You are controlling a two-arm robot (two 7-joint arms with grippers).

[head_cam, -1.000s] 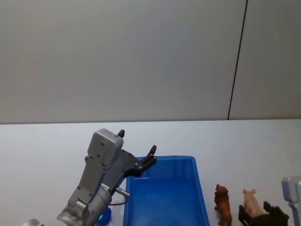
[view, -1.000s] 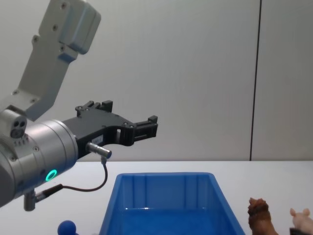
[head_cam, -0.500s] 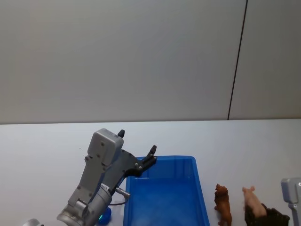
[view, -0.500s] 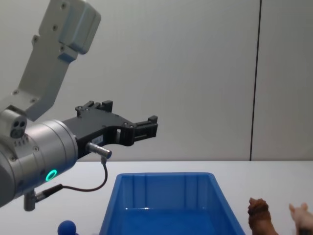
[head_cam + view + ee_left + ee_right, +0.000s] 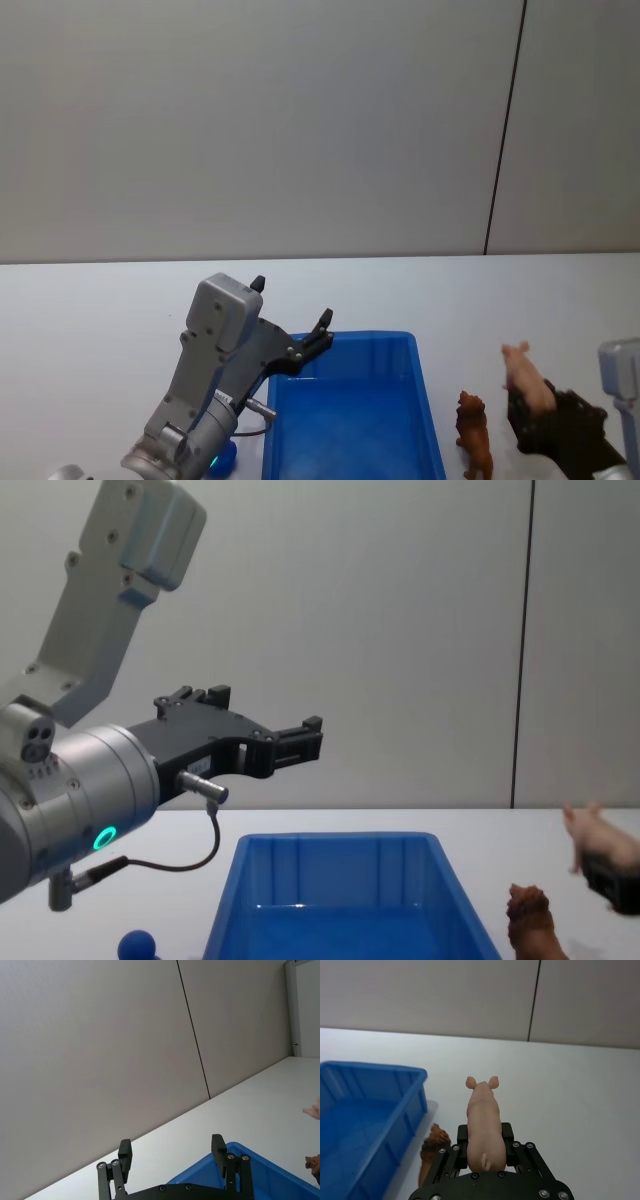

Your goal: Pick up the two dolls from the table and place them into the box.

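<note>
To the right of the box (image 5: 428,400), above the desk (image 5: 100,300), the right fingers (image 5: 463,1136) are closed on the hindquarters of the pink pig doll (image 5: 484,1110). We see the pig raised off the surface, its head pointing away from the wrist. We judge that the grip sits across the rear flanks so that the front of the body stays free and the doll can drop cleanly once released.

The lion doll (image 5: 475,438) stands upright on the desk just beside the box's right wall, between that wall and the lifted pig. We read this as the first of two transfers under way, with the lion not yet taken.

The left fingers (image 5: 125,1151) are spread wide and hold nothing. In the chest view they hang high over the box's far left corner. We judge this as an idle post that leaves the box mouth open from the right. A small blue ball (image 5: 137,945) lies on the desk left of the box, well apart from the dolls.

Clearance: the pig's path to the box passes over the lion and then over the right rim, so in our judgement it must travel higher than both. The inside of the box looks bare, with ample room for a drop anywhere along its length. The desk to the right and beyond the box is open.
</note>
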